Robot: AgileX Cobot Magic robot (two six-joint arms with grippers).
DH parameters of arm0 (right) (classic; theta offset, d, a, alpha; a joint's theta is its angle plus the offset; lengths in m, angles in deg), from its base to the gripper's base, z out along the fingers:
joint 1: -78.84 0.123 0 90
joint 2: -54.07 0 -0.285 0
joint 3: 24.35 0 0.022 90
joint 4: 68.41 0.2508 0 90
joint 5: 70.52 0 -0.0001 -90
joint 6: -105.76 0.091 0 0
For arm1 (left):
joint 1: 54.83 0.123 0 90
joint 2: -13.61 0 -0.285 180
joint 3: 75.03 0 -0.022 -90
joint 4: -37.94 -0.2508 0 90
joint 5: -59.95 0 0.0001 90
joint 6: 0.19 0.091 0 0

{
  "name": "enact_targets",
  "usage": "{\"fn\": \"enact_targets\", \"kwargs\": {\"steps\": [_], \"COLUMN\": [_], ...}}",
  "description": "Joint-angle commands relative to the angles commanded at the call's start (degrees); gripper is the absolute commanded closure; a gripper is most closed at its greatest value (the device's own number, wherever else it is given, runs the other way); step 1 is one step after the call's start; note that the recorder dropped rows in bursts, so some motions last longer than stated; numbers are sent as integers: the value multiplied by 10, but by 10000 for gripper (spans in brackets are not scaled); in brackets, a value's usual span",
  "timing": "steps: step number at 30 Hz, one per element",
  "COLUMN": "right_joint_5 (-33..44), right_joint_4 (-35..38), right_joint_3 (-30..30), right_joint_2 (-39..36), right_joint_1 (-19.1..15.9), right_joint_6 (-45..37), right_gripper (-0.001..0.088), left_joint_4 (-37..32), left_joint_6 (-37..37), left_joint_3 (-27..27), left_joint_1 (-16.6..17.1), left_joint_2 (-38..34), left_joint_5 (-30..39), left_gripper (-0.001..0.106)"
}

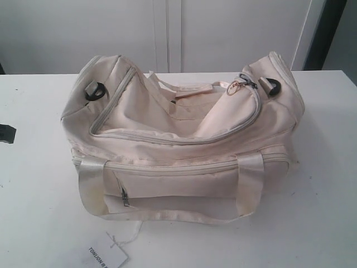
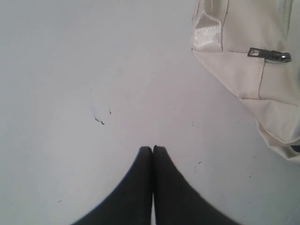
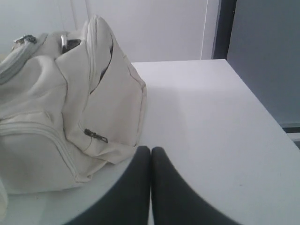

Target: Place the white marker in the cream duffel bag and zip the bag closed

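The cream duffel bag lies in the middle of the white table, its top sagging inward. Its grey top zipper runs in a curve with the teeth joined, and the pull with a gold ring sits near the right end. The white marker is out of view in every frame. My left gripper is shut and empty over bare table, beside a corner of the bag. My right gripper is shut and empty, close to the bag's end panel but not touching it.
A white paper tag on a string lies in front of the bag at the table's front edge. A small dark part shows at the far left edge. The front pocket's zip pull hangs on the bag. The table's right edge is near.
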Motion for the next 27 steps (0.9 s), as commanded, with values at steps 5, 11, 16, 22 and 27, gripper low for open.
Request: {"fn": "enact_targets", "kwargs": {"steps": [5, 11, 16, 22, 27], "right_joint_5": [0, 0, 0, 0, 0], "right_joint_4": [0, 0, 2, 2, 2], "right_joint_3": [-1, -1, -1, -1, -1], "right_joint_2": [0, 0, 0, 0, 0], "right_joint_1": [0, 0, 0, 0, 0], "right_joint_6": [0, 0, 0, 0, 0], "right_gripper": [868, 868, 868, 868, 868], "left_joint_4": [0, 0, 2, -28, -46], "left_joint_6": [0, 1, 1, 51, 57], "left_joint_3": [0, 0, 0, 0, 31], "left_joint_1": [0, 0, -3, -1, -1], "left_joint_2": [1, 1, 1, 111, 267], "left_joint_5": [-2, -2, -2, 15, 21], "left_gripper": [1053, 1053, 1053, 1053, 1053]}}
